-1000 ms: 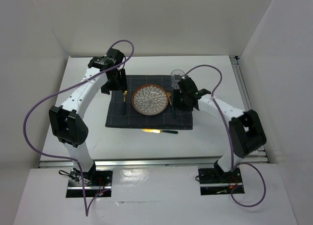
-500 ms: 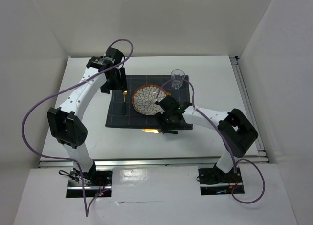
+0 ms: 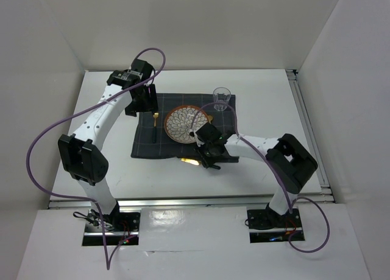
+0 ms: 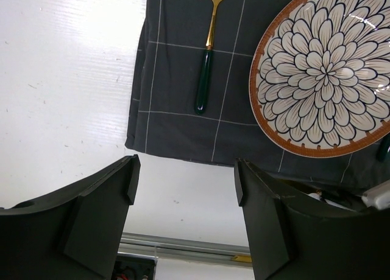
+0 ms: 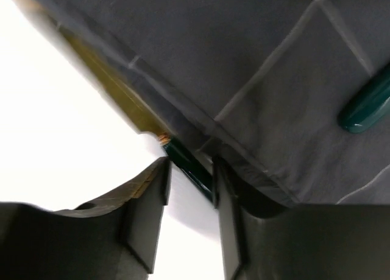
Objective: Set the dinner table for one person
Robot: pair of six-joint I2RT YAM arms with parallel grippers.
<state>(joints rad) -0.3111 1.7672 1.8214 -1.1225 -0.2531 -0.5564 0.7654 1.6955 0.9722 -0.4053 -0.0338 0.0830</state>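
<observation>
Surveying from the top view, the large flat plain white rectangular dinner table filled the workspace in front of both arm bases. A dark grey checked cloth placemat lay at its middle. A round plate with a dark floral pattern and an orange-brown rim sat on the placemat. A fork with a gold head and a dark green handle lay on the cloth just left of the plate, apart from it. A clear drinking glass stood upright at the far right corner of the placemat.

A knife with a gold blade and a dark green handle lay on the bare tabletop along the near edge of the placemat. The right gripper was low over it, one finger on each side of the handle, with a narrow gap between them. Whether the fingers were pressing on the handle could not be determined from the right wrist view. The rounded end of a second dark green utensil handle rested on the cloth nearby; the rest of that utensil was out of view.

The left gripper hung above the left side of the placemat. Its fingers were spread wide, with nothing between them.
</observation>
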